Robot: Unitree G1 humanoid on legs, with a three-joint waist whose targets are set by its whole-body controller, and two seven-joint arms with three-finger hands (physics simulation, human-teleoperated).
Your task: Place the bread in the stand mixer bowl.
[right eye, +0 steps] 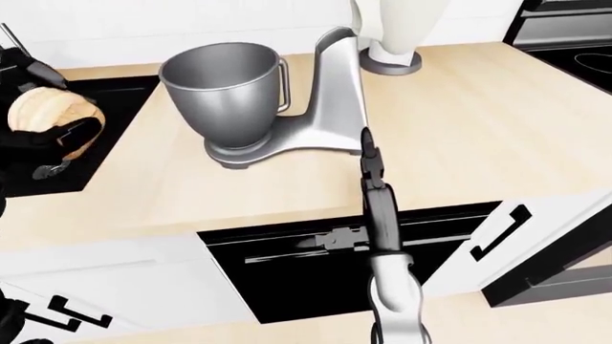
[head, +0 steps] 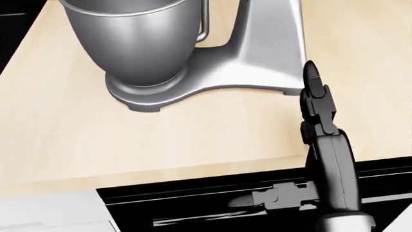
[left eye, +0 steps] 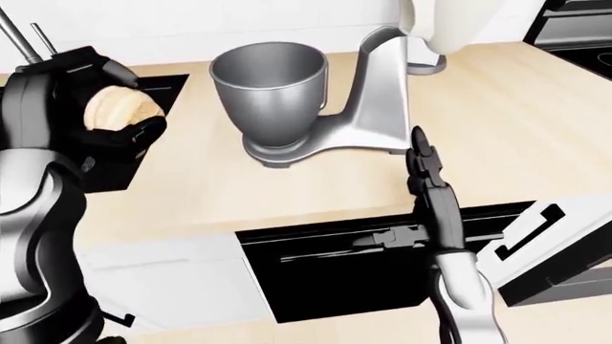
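bowl (left eye: pixel 270 93) – brushed glossy metal; counter (left eye: pixel 516 129) – pale matt wood; bread (left eye: pixel 117 109) – rough crust.

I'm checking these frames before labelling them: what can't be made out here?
- Bread: absent from the head view, past its left edge; in the eye views the left hand's fingers cover much of it.
- Bowl: rim and inside cut off by the head view's top edge.
- Right hand: seen edge-on, so its open or shut state is unclear.
- Mixer head: not seen in any view.
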